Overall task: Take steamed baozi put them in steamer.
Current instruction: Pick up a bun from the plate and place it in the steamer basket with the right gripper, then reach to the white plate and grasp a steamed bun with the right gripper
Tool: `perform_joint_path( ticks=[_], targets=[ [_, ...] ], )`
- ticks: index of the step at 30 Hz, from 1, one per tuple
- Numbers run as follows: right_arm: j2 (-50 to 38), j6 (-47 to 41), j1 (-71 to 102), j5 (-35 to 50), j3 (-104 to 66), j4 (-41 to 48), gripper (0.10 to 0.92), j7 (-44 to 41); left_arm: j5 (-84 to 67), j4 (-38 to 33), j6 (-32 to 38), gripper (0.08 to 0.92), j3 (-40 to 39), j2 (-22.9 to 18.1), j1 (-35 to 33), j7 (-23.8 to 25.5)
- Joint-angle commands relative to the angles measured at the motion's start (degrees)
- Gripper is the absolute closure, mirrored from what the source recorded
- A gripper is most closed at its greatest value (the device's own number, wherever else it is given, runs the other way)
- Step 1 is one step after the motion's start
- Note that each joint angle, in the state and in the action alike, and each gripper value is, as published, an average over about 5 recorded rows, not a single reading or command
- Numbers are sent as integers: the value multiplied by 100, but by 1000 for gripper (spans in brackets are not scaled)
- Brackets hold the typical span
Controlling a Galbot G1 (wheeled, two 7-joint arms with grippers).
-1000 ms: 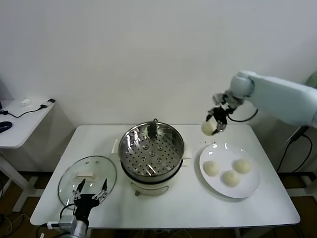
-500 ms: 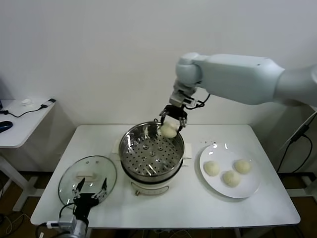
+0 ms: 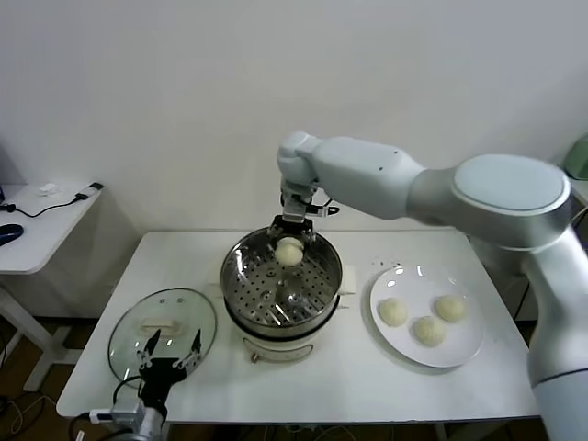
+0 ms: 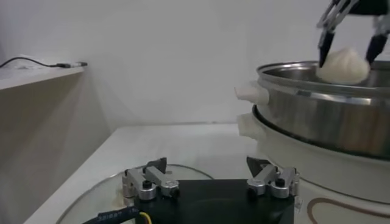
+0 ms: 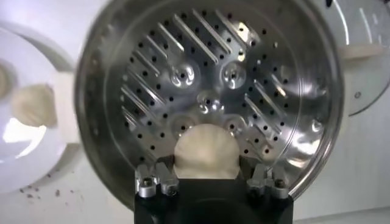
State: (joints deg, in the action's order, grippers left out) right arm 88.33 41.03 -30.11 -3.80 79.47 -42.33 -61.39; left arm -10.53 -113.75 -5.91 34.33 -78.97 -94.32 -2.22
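Right pincer — clenched on one bun, held above the perforated tray, near the far rim of the steamer. Three buns — on the plate, right of the steamer. Left pincer — fingers spread, empty, over the glass lid on the table.

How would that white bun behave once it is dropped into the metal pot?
The baozi looks soft and probably light: the right gripper holds it with its jaws only part-closed. Being round and smooth, it might roll a little on the steamer's perforated tray.
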Motion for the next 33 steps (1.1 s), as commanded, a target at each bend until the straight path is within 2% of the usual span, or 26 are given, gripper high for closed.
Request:
perform_joint_path(
  ticks=[1,6,12,17,21,23,27,33],
  targets=[
    [364,360,594,-772,-380,927,321,163,3,3,8,177,2,-3,-6,-6],
    [427,324,678,-608,-389,1004,313,260,-2,6,19,177,26,2,-12,-18],
    [304,340,506,-115,-317,788,213,204,-1,-27,15,177,41,-16,-34,-20],
    [-105,348,-222,917,-49,160,203,-142,11,-67,13,177,44,-32,-81,-8],
    [-642,43,-1239,2383,668,-623,202,-410,26,-75,20,177,41,-48,-108,-4],
    [-1020,-349,-1695,3051,1005,-1094,202,-479,29,-70,23,177,40,-57,-105,-3],
    [-2347,-1861,-2586,3885,1954,-2348,203,-315,27,-61,22,177,39,-75,-65,-2],
    [-4185,-4053,-3427,4030,3439,-3929,202,354,-2,-49,27,177,30,-54,-6,-2]
  ],
)
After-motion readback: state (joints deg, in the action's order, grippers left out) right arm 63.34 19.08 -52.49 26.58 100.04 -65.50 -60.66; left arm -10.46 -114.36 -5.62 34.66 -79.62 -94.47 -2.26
